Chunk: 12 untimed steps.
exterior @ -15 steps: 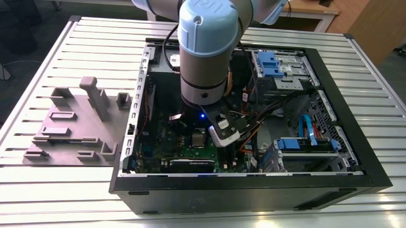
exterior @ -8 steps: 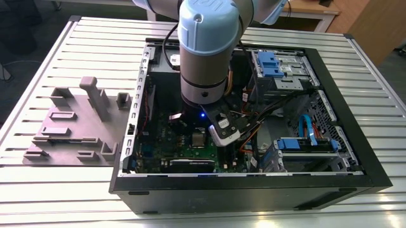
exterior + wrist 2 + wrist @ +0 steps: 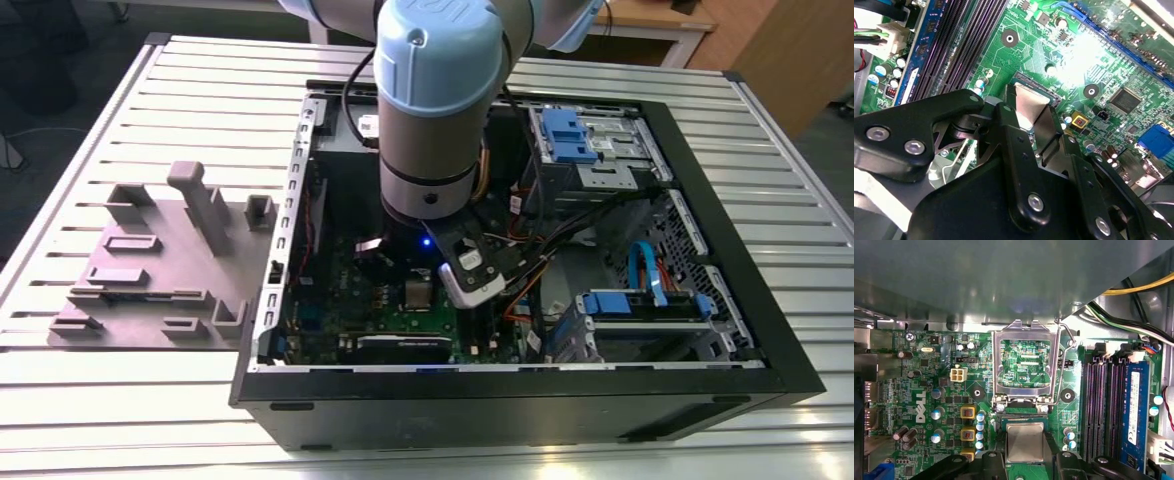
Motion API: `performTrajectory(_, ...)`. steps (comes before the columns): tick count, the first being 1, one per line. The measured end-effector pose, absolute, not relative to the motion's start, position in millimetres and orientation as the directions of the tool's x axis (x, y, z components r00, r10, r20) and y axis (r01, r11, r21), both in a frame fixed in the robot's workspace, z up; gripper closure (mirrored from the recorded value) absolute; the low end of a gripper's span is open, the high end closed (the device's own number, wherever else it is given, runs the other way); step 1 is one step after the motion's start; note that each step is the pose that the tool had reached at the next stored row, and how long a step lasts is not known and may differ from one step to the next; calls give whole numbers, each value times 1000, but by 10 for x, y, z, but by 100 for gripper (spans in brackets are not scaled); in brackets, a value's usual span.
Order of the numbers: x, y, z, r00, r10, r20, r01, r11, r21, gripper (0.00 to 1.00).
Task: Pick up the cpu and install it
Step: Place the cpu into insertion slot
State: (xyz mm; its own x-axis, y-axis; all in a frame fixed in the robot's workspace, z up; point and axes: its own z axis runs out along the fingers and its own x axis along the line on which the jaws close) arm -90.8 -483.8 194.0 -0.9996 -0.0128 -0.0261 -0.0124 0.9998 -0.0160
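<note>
The arm (image 3: 430,110) comes down nearly vertical in the exterior view, pale blue joint uppermost and wrist pointing downward. The gripper (image 3: 467,272) below it slants toward the exterior view's right. In both wrist views its black fingers (image 3: 1006,131) (image 3: 993,466) stand part open at opposite edges of the cpu (image 3: 1025,440).

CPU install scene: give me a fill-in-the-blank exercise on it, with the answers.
1. The gripper straddles the cpu over a ___ motherboard.
2. The metal socket frame stands ___, not closed.
3. The grey tray lies at the exterior view's ___ of the computer case.
Missing words: green; open; left.
</note>
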Motion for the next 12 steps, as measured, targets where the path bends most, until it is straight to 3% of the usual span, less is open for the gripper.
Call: performTrajectory(12,-909,-4838,1911,-1000,-13,-26,-12,1000,-16,59)
